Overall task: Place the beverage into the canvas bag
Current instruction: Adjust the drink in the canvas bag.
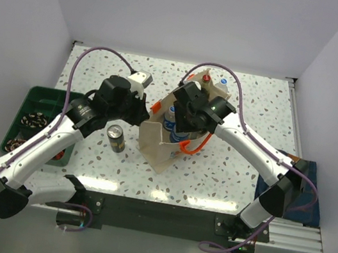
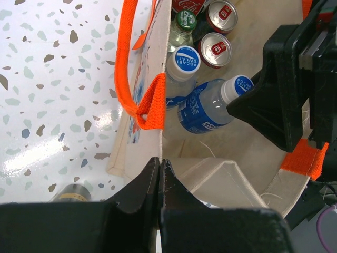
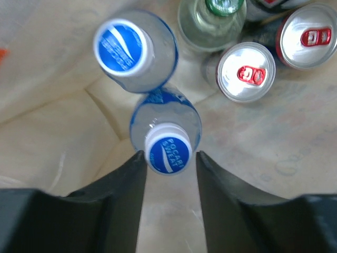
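Observation:
The beige canvas bag [image 1: 156,147] with orange handles stands mid-table, its mouth open. My left gripper [image 2: 159,161] is shut on the bag's near rim [image 2: 210,158]. My right gripper [image 3: 170,154] reaches down inside the bag. Its jaws straddle the blue cap of a leaning Pocari Sweat bottle [image 3: 166,124], with a small gap on one side, so it is open. In the left wrist view this bottle [image 2: 202,110] tilts against a second upright bottle [image 2: 184,66]. Red-tabbed cans [image 2: 215,50] and a green-capped bottle [image 2: 183,26] also stand inside.
A dark can [image 1: 115,138] stands on the speckled table just left of the bag, beside my left arm. A green compartment tray [image 1: 40,102] with a few items sits at the left edge. A blue object [image 1: 306,201] lies at the right edge.

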Controlling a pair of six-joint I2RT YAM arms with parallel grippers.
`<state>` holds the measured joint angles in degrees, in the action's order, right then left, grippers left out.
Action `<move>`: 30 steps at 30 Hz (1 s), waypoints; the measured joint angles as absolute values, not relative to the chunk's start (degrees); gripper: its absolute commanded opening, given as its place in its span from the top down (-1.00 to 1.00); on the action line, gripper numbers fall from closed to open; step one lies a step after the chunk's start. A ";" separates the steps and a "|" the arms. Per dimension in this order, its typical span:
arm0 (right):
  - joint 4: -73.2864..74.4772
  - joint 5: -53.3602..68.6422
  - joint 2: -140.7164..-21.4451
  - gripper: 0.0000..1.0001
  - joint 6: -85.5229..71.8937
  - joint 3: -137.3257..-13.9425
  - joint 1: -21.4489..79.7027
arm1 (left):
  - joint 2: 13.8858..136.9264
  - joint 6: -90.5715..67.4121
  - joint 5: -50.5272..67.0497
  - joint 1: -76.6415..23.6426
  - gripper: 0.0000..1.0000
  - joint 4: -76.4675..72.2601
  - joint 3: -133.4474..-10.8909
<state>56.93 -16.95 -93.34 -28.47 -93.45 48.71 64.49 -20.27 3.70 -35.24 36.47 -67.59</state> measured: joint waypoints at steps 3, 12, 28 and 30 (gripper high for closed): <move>58.17 -16.75 -93.34 -0.11 -27.73 -92.53 48.69 | 64.49 -20.23 3.68 -35.24 1.00 36.47 -67.59; 59.24 -14.85 -93.27 -0.18 -26.26 -91.98 48.69 | 64.53 -19.88 3.68 -35.24 0.77 36.42 -67.59; 57.63 -13.32 -89.86 -0.20 -25.63 -91.92 48.69 | 64.60 -19.86 3.70 -35.24 0.47 35.66 -67.59; 57.60 -13.32 -89.84 -0.20 -25.63 -91.92 48.69 | 64.58 -19.88 3.70 -35.24 0.46 35.64 -67.59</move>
<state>57.60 -13.32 -89.84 -25.63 -91.92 48.69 64.58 -19.88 3.70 -35.24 35.64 -67.59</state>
